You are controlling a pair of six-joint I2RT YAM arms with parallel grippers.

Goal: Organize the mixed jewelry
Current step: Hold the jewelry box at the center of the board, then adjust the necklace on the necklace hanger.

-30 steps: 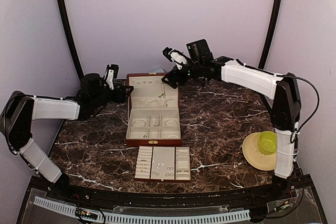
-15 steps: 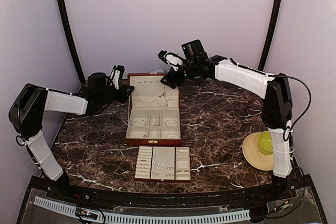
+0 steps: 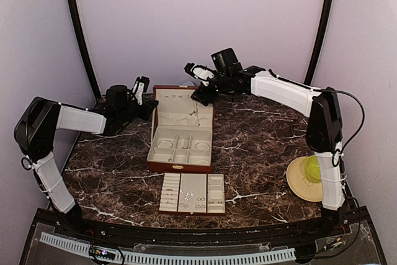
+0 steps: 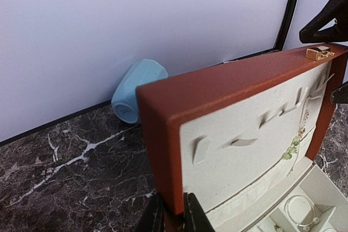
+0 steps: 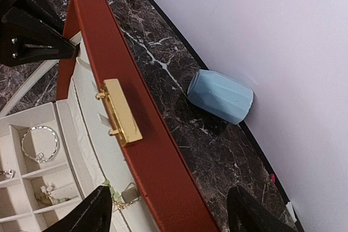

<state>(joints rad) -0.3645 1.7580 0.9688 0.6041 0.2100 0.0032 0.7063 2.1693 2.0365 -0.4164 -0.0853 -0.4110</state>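
Raised lid of the red-brown cream-lined jewelry box point(image 4: 217, 88) is being pinched at its edge by the closed left gripper point(image 4: 175, 210), while the right gripper point(image 5: 168, 210) is being held open straddling the lid's top edge.

Dark marble table point(image 3: 260, 147), pale lilac walls point(image 3: 198, 23), black corner posts point(image 3: 77, 29)

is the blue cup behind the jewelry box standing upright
No, in the right wrist view the blue cup lies on its side on the marble table behind the open jewelry box.
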